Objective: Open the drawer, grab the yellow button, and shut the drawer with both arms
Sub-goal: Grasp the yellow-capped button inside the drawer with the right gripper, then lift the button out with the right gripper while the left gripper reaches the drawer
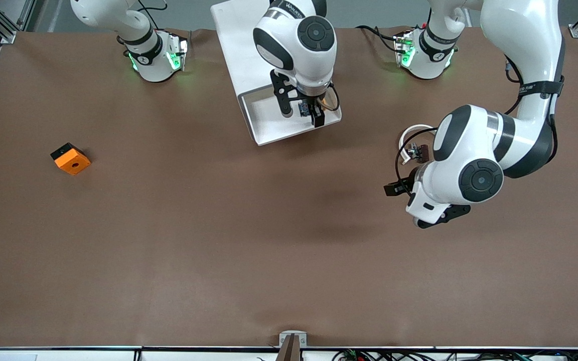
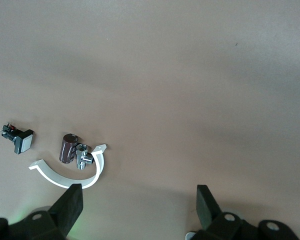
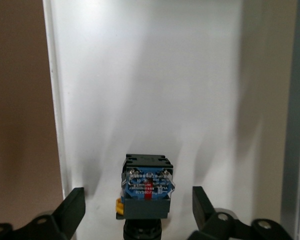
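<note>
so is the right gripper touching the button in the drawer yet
Apart. The right wrist view shows the right gripper open, a bare strip of the drawer floor visible between the button and each finger.

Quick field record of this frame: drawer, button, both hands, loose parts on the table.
drawer: top drawer pulled out of the white cabinet, white tray exposed
button: lies in the drawer tray, between the right hand's fingers, not yet gripped
right hand: down in the drawer, fingers open on either side of the button
left hand: open, over bare table toward the left arm's end, holding nothing
small parts: white curved band with clip-like parts on the table beside the left hand
orange block: toward the right arm's end
</note>
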Robot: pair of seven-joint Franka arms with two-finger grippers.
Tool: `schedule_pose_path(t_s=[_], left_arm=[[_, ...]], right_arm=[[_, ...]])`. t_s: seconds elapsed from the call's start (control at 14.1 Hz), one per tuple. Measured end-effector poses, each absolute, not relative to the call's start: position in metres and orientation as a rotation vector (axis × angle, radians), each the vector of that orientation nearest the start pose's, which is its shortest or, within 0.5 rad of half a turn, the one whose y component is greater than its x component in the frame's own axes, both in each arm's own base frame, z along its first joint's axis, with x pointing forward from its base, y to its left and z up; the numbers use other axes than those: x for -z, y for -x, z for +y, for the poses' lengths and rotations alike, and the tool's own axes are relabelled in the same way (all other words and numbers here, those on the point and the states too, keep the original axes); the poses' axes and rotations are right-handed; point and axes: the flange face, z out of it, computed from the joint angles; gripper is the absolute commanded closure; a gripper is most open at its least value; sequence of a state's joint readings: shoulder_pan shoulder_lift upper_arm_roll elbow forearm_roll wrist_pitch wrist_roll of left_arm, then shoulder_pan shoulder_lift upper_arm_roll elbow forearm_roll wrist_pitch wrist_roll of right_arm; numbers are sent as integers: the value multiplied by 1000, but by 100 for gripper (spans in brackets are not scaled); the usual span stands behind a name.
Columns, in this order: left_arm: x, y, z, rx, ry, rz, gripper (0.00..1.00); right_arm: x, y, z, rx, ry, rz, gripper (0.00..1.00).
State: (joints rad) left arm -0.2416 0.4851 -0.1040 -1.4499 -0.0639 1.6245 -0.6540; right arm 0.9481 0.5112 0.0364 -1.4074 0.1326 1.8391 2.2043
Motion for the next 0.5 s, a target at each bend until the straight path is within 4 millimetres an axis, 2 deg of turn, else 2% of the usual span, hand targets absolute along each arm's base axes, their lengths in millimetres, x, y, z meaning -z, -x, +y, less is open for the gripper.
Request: schedule_pose_path(t_s=[0.07,0.28,0.5], left_arm=[[-388,-622,-220,-499,3013,-494,0],[-388,-621,-222,-500,3014,-491,0],[-388,-621,-221,-500,3014,-491,0]], right_arm=[[-402,-380,582,-230,2606,1883,69],[-402,-379,583,-231,2620,1861,100],[-403,-378,584,-231,2625,1852,100]])
